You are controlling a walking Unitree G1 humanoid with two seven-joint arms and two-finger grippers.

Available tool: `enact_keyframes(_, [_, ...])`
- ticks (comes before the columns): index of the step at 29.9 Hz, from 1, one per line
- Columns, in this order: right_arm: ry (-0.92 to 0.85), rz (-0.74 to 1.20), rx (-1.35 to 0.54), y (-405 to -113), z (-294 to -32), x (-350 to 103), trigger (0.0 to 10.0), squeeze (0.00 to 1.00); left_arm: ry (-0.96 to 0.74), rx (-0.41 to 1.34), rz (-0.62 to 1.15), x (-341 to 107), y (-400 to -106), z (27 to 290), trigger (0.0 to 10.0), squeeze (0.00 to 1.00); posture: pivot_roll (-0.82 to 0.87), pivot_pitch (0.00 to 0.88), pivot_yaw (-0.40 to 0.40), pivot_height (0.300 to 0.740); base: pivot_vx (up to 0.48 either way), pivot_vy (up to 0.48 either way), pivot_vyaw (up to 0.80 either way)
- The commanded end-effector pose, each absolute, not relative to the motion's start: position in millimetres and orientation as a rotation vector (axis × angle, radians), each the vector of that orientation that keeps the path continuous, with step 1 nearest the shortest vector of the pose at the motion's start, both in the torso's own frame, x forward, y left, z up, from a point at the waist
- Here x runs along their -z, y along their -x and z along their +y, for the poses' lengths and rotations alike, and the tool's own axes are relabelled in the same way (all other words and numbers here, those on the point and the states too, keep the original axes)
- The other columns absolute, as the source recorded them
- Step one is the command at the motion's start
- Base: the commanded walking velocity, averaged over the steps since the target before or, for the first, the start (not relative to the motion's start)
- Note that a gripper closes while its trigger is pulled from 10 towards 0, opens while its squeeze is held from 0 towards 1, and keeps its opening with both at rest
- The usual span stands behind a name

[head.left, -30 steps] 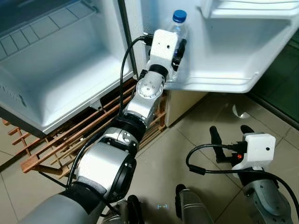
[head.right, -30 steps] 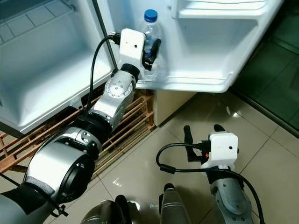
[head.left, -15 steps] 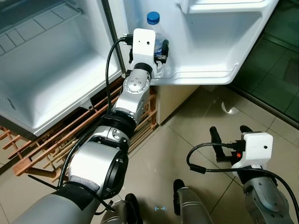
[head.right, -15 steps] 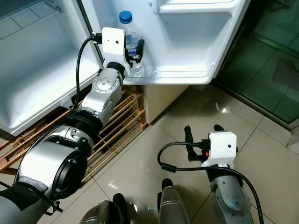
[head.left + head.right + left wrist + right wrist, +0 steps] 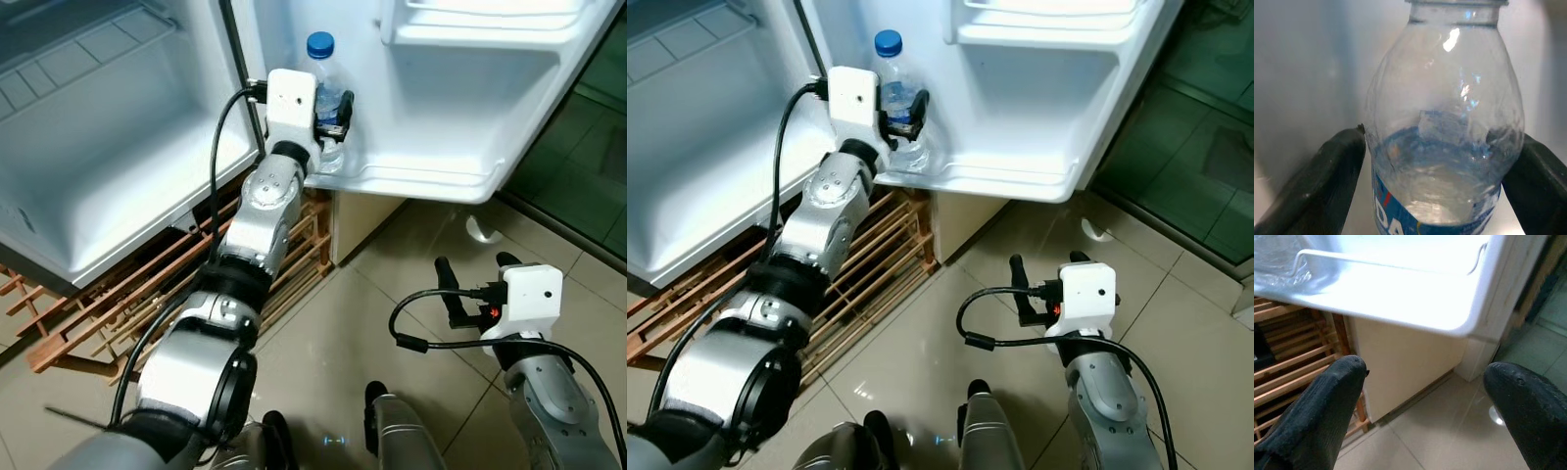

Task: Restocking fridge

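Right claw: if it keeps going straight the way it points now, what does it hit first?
Probably the cream cabinet panel under the open fridge door's bottom shelf. The right claw is open, low over the tiled floor, and aims at that panel; the wooden rack lies off to one side. Depth is unclear.

Legible text: one item only. The water bottle held between my left gripper fingers carries a blue label band low on its body, just below my fingertips line. On it I read white capitals "DA", cut off by the frame edge, with a red-and-white stripe mark just beside the letters. Remainder of the word not readable. In the head views the label is too small to read.
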State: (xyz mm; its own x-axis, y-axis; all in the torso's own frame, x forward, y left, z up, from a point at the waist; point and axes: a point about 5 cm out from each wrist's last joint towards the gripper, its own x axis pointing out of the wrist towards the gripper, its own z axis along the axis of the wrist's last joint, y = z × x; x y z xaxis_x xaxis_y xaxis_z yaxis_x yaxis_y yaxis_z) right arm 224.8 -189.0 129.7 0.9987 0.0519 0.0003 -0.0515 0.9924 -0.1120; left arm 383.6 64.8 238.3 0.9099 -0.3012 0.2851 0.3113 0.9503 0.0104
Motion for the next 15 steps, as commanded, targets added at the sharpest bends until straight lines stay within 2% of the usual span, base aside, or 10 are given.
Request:
enact_keyframes(1, [0.107,0.01,-0.055,-224.5,-190.2,-125.2,10.0,0.0,0.033,0.326,-0.296,-241.3,-376.6,73.2,10.0,1.0,-0.28,0.141,0.069,0.74,0.0,0.0,0.0])
enact_keyframes(5, [0.105,0.013,-0.06,-227.6,-189.5,-121.2,10.0,0.0,0.074,0.414,-0.206,-222.2,-356.4,70.8,10.0,1.0,-0.25,0.132,0.066,0.74,0.0,0.0,0.0])
enact_keyframes(11, [0.104,0.015,-0.075,-231.3,-187.7,-117.8,10.0,0.0,0.076,0.451,-0.122,-204.6,-341.2,66.7,10.0,1.0,-0.24,0.128,0.064,0.74,0.0,0.0,0.0])
enact_keyframes(15, [0.107,0.01,-0.078,-233.7,-188.5,-116.6,10.0,0.0,0.07,0.471,-0.062,-195.6,-323.9,80.7,10.0,1.0,-0.23,0.12,0.066,0.74,0.0,0.0,0.0])
